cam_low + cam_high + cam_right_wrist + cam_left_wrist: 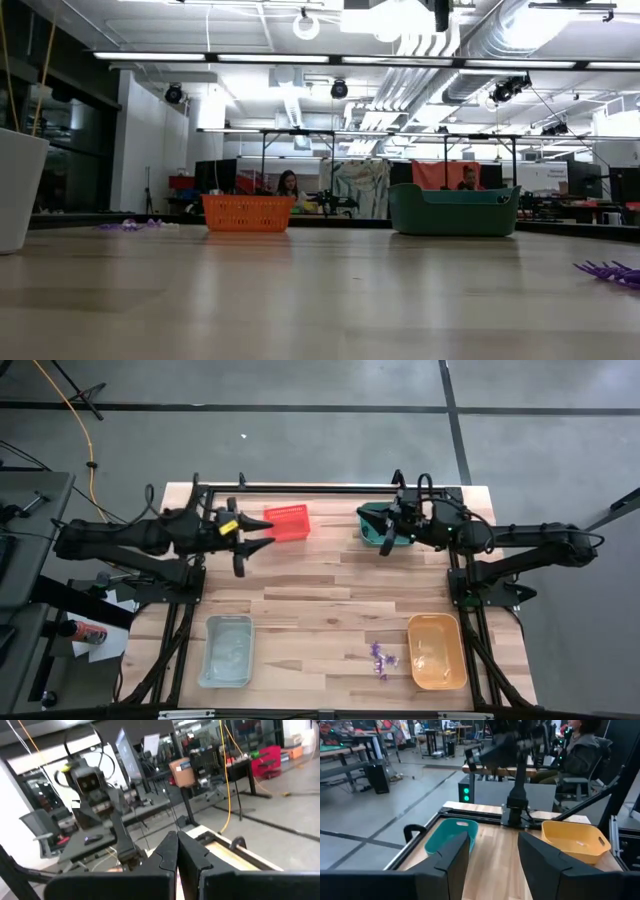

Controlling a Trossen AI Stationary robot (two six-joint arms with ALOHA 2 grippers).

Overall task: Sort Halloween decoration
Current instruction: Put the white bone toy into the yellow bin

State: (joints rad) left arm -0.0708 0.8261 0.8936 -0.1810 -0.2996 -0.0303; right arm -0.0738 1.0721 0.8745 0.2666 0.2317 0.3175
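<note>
1. Left gripper (250, 540) hangs over the table (320, 585)'s far left, with one bin (288, 523) right beside its tips.
2. Right gripper (386, 542) sits at another bin (374, 521), far right.
3. Some trinkets lie way off from both, between the two near-edge bins; others lie left of the red bin.

Some of the trinkets (379, 657) are a small loose cluster of tiny purple pieces with thin spiky outlines, lying flat on the bare wood just beside the orange bin (437, 651), on its side facing the clear bin (227, 650). They lie close together but spread a little along the bin's long wall, not touching it. At table height some show as low purple spikes (608, 270); their exact shapes cannot be told.
</note>
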